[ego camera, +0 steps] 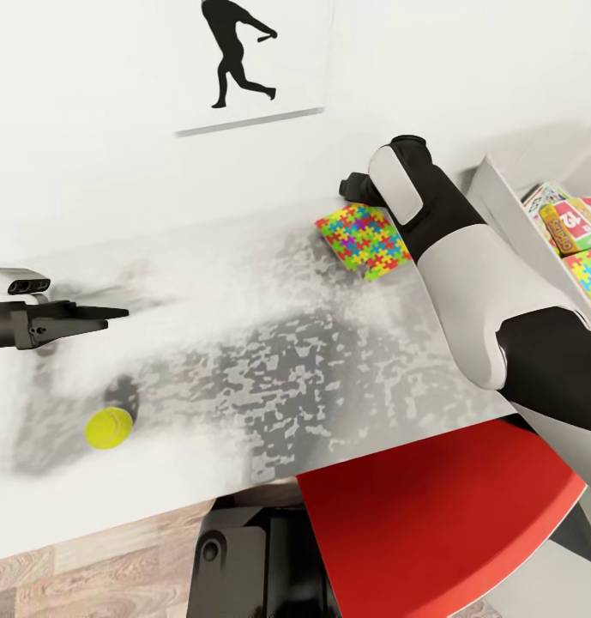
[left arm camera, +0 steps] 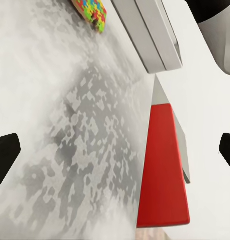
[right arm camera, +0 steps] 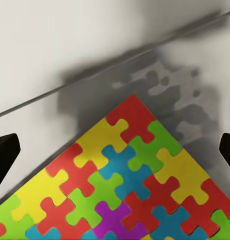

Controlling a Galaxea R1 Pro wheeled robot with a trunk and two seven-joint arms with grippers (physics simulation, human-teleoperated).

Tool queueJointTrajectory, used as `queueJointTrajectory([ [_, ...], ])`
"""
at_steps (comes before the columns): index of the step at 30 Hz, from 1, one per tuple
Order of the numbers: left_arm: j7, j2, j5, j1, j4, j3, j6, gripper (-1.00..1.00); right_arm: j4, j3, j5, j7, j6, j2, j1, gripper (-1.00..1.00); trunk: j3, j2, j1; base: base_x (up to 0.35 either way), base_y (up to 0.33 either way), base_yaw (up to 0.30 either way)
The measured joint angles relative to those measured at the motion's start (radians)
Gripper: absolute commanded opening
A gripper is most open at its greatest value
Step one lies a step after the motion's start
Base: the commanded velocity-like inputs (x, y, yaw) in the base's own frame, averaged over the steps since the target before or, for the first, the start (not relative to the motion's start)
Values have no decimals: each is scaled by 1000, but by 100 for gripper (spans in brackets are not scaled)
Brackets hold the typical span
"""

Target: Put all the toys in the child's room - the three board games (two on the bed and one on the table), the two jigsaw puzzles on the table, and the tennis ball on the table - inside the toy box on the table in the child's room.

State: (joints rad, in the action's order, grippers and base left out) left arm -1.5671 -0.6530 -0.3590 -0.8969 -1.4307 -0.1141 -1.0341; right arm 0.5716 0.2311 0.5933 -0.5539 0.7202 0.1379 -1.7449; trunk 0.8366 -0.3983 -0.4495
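Spread wide above the jigsaw puzzle [right arm camera: 140, 185], the right gripper [right arm camera: 115, 150] is best lowered squarely over the sheet's far corner by the wall, one finger slid under the thin edge before closing, while the toy box [ego camera: 501, 202] is kept just beside.

The head camera looks down over the table [ego camera: 269, 343]. Both wrist cameras sit closer (all three see the jigsaw puzzle [ego camera: 364, 240]).

White wall [ego camera: 89, 103], batter silhouette picture [ego camera: 254, 64], plank floor [ego camera: 89, 575]
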Motion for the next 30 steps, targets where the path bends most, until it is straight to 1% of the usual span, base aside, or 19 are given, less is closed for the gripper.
queueJointTrajectory([
  [6, 0, 0, 0, 0, 0, 0, 0, 100, 0, 0, -1, 0, -1, -2, 0, 100, 7, 0, 0, 0, 0, 0],
  [23, 0, 0, 0, 0, 0, 0, 0, 100, -1, -1, 1, 2, -3, -2, 1, 100, 9, 0, 0, 0, 0, 0],
  [30, 0, 0, 0, 0, 0, 0, 0, 100, -1, -3, 3, 2, -2, -2, 0, 100, 15, 0, 0, 0, 0, 0],
])
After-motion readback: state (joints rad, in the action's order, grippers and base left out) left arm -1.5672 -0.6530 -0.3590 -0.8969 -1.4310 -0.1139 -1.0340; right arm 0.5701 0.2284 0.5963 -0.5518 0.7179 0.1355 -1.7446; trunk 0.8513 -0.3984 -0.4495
